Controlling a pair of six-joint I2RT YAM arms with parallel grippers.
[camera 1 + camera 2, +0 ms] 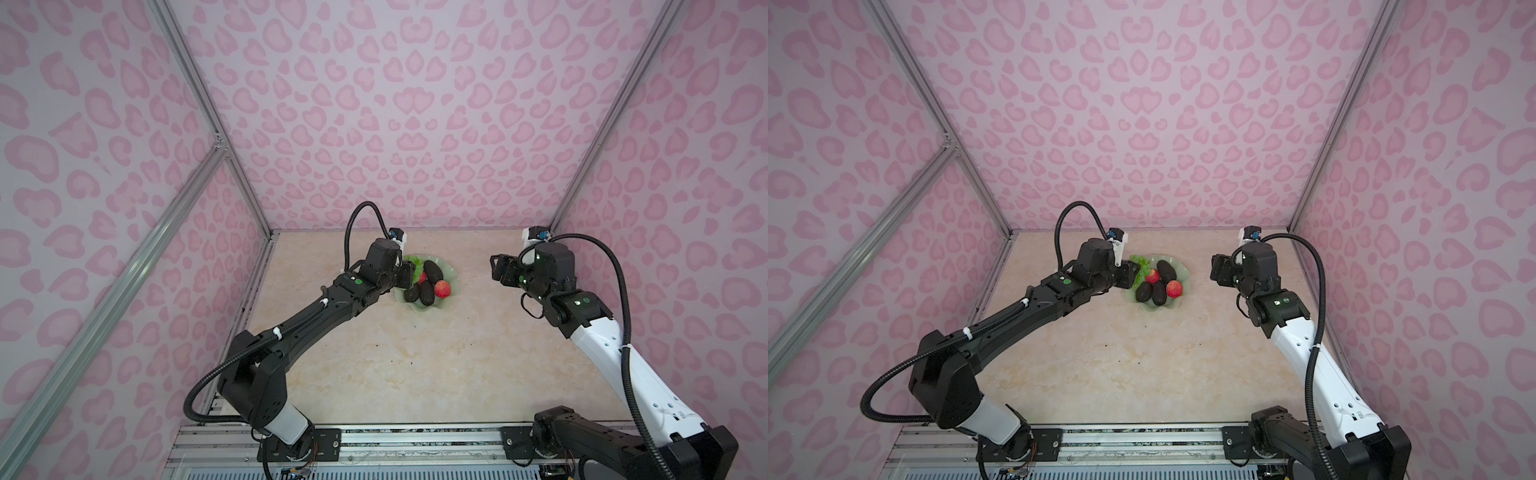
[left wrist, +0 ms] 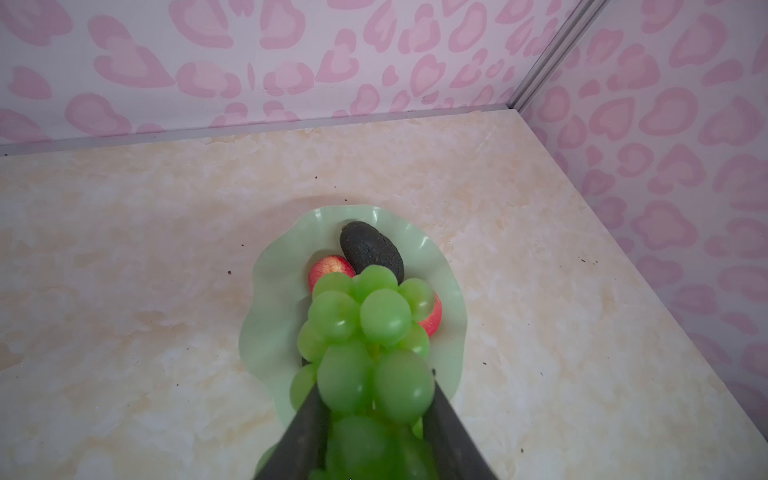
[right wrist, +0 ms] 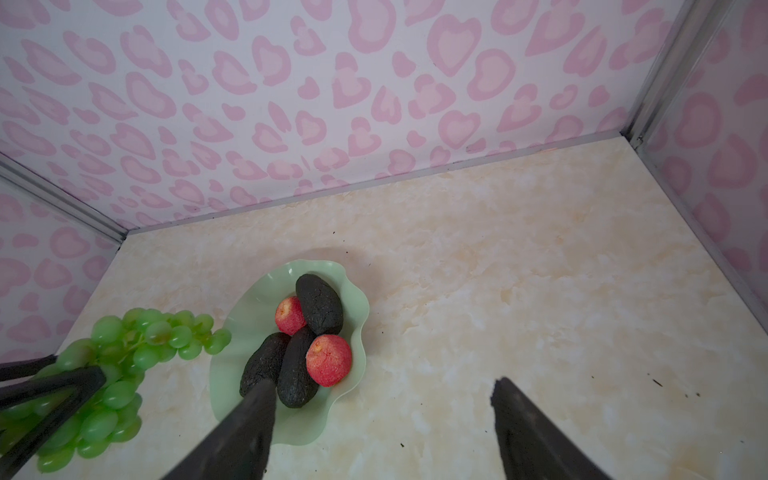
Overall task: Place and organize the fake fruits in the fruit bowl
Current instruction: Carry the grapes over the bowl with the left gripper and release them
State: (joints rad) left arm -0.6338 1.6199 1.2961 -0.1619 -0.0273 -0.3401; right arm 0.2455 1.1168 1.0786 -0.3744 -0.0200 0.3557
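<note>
**Grapes poised over the bowl**

The left gripper (image 2: 374, 419) pinches the glossy translucent green grape bunch (image 2: 365, 332) above the near-left rim of the shallow mint-green wavy-rimmed bowl (image 3: 249, 303) — lower it onto the bowl's free side (clear of three dark avocados, two red apples), then release. The right gripper (image 3: 382, 415) hangs spread, empty. Beige marble tabletop (image 1: 415, 353); pink-patterned walls (image 1: 415, 104) behind the bowl.

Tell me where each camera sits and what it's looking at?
Top views: high above the front edge, looking down at both arms, the bowl and the table.
Left wrist: on the left arm, looking past the left gripper, shut on the grapes, to the bowl.
Right wrist: on the right arm, looking between the open right gripper fingers at the avocados and apples.
Shared: all show the bowl.
</note>
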